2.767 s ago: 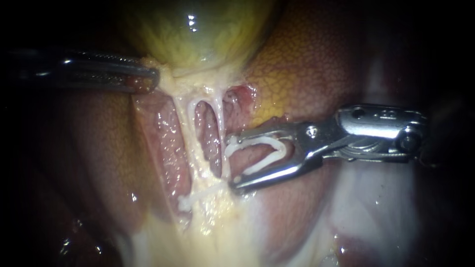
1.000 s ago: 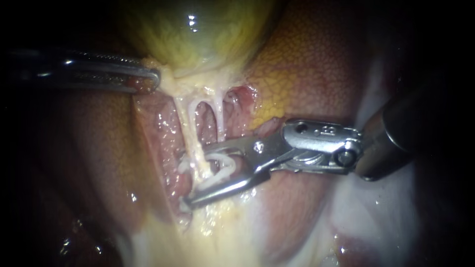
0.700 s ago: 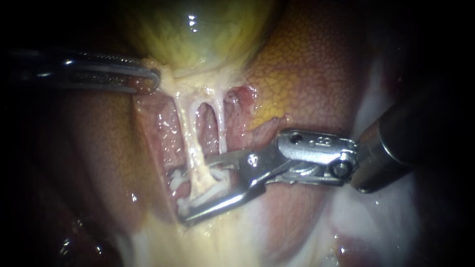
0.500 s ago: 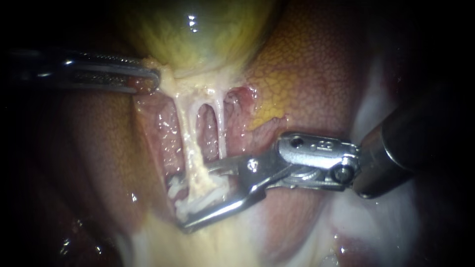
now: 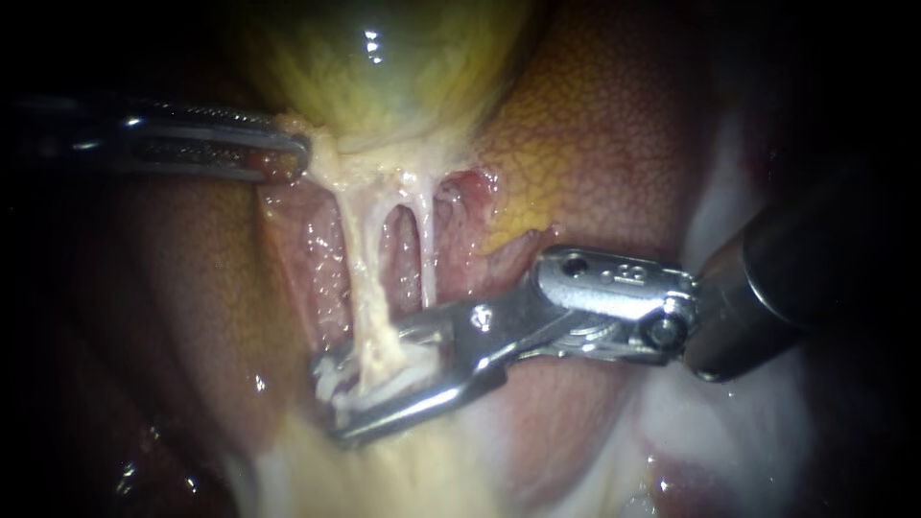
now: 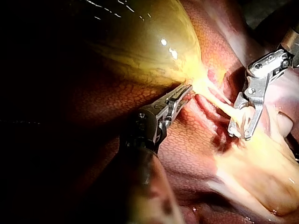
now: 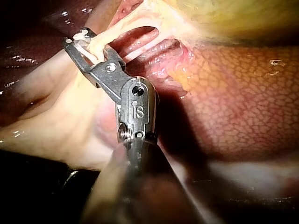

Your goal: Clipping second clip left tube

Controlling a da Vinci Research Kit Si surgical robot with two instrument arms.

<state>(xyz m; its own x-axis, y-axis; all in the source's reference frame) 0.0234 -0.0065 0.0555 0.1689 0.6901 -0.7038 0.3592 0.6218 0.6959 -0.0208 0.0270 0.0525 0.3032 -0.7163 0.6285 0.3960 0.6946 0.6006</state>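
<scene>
1. Left instrument [image 5: 288, 152]: jaws clenched on pale tissue at the neck of the gallbladder [image 5: 384, 67]. Risk: if this hold slips or tears, the tubes would probably slacken and shift inside the waiting clip.

2. Left tube [image 5: 360, 259]: taut, running down from the neck. Its lower end lies between the right instrument's jaws.

3. Right tube [image 5: 427, 245]: thinner, just beside the left tube, and it meets the upper jaw. Whether it passes behind that jaw or inside it cannot be told. Risk: it could be caught in the same closure.

4. Right instrument [image 5: 331, 398]: jaws stand apart, holding a white clip [image 5: 408, 379] whose legs straddle the left tube. Risk: closing aslant, or short of the far edge, would likely leave the tube only part-sealed.

5. Liver [image 5: 595, 125]: mottled, lying behind.

6. Containers: none in view. The gallbladder is the only sac. It looks full, but its content does not show.
</scene>
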